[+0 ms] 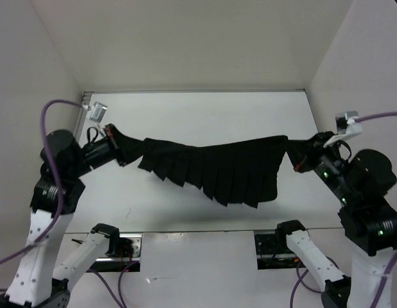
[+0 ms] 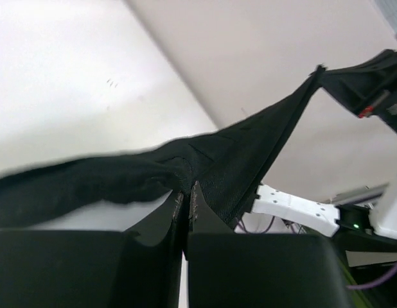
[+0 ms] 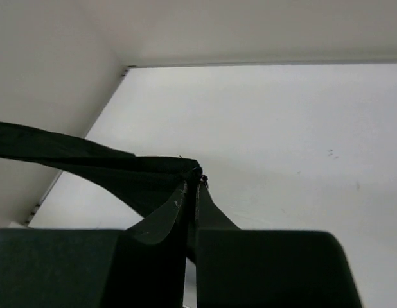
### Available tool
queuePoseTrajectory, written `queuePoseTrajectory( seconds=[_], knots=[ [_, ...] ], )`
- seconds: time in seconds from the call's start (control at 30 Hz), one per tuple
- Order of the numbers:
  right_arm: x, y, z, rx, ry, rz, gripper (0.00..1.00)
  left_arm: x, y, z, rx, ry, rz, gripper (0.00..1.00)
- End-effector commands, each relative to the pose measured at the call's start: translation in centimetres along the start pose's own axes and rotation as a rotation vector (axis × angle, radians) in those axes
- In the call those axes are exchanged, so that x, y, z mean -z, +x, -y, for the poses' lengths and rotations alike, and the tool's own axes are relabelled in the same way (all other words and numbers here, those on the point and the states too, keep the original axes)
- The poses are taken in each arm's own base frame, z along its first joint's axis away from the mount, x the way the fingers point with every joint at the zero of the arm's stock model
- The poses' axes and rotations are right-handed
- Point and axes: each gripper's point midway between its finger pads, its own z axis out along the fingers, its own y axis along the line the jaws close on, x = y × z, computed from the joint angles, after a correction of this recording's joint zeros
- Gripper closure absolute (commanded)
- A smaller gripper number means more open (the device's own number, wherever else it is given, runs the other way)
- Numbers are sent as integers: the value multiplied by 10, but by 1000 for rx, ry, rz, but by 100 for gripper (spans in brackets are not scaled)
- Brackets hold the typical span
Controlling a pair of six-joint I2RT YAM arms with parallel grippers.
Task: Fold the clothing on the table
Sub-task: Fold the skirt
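The black pleated garment [image 1: 218, 170] is stretched sideways between my two grippers over the middle of the white table [image 1: 205, 112]. Its top edge sags from each end toward the centre. The pleats fan out toward the near side, longest right of centre.

My left gripper [image 1: 123, 149] has the left end and my right gripper [image 1: 296, 158] the right end. From above, both pairs of fingers are buried in black cloth, so that view does not show how they stand. The wrist cameras do. On the left, my fingers are pressed almost together with a bunched roll of fabric pinched at their tips. On the right, the fingers are just as narrow, clamped on a thin corner of cloth.

The left wrist view shows the cloth pulled taut in mid-air, all the way across to my other gripper. Only the overhead view shows the pleats. No view shows whether the lowest pleats touch the table.

White walls [image 1: 185, 45] close in the far side and both flanks, and purple cables [image 1: 47, 122] loop off my arms.
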Motion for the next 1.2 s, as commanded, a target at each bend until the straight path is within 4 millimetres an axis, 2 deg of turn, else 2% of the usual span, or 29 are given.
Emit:
queuePoseTrajectory(
  seconds=[0.0, 0.07, 0.1, 0.13, 0.17, 0.2, 0.23, 0.27, 0.33, 0.37, 0.43, 0.47, 0.5, 0.53, 0.63, 0.67, 0.7, 0.73, 0.77, 0.8, 0.87, 0.93, 0.97, 1.0, 1.03, 1.07, 1.1, 1.13, 1.17],
  knots=[
    [20, -8, 9, 53, 60, 34, 100, 22, -1, 4, -4, -47, 71, 100],
    [13, -1, 10, 38, 56, 3, 100, 27, -10, 10, -27, -62, 98, 100],
    [6, -5, 7, 27, 45, 9, 100, 20, -12, 0, -4, -93, 84, 100],
    [-12, 3, 12, 7, 60, -38, 100, 15, -13, -7, -4, -114, 74, 100],
    [-25, 10, 17, -7, 70, -68, 100, 2, -12, -26, 19, -156, 45, 100],
    [-39, 9, 16, -16, 59, -66, 100, -7, -16, -33, 24, -160, 40, 100],
    [-65, 25, 25, -45, 81, -128, 100, -15, -19, -46, 39, -190, 37, 100],
    [-80, 31, 30, -49, 89, -151, 100, -35, -15, -74, 70, -235, -11, 100],
    [-114, 41, 38, -71, 93, -187, 100, -57, -17, -101, 76, -255, -45, 100],
    [-142, 58, 53, -98, 131, -253, 100, -76, -11, -137, 114, -305, -96, 100],
    [-173, 63, 65, -115, 148, -264, 100, -98, -23, -159, 104, -310, -104, 100],
    [-197, 83, 76, -126, 170, -325, 100, -115, -15, -194, 136, -349, -152, 100],
    [-208, 86, 86, -130, 194, -331, 100, -123, -15, -208, 156, -359, -166, 100],
    [-230, 99, 95, -136, 206, -365, 100, -138, -17, -232, 170, -367, -186, 100],
    [-255, 108, 116, -142, 240, -398, 100, -166, -17, -266, 204, -360, -219, 100],
    [-266, 115, 130, -149, 272, -416, 100, -170, -21, -277, 201, -367, -217, 100],
    [-272, 114, 138, -138, 289, -411, 100, -179, -10, -296, 231, -385, -247, 100],
    [-277, 115, 140, -139, 291, -415, 100, -182, -13, -301, 239, -368, -250, 100],
    [-283, 121, 149, -135, 303, -432, 100, -186, -27, -302, 235, -356, -227, 100],
    [-288, 112, 148, -123, 295, -415, 100, -192, -22, -314, 258, -365, -238, 100],
    [-292, 107, 152, -126, 303, -411, 100, -194, -25, -315, 269, -339, -245, 100],
    [-291, 117, 147, -134, 268, -452, 100, -191, -27, -318, 272, -345, -238, 100],
    [-287, 120, 145, -139, 258, -461, 100, -190, -20, -321, 285, -352, -250, 100],
    [-284, 122, 140, -154, 241, -468, 100, -186, -23, -315, 274, -346, -240, 100],
    [-279, 124, 137, -157, 231, -474, 100, -181, -8, -319, 291, -359, -265, 100],
    [-273, 139, 133, -164, 221, -507, 100, -178, -8, -314, 286, -356, -261, 100],
    [-262, 134, 124, -176, 198, -500, 100, -175, -4, -313, 287, -357, -262, 100],
    [-257, 140, 112, -166, 175, -514, 100, -171, 2, -312, 296, -362, -270, 100],
    [-247, 158, 109, -172, 180, -564, 100, -166, 12, -310, 308, -359, -282, 100]
  ],
)
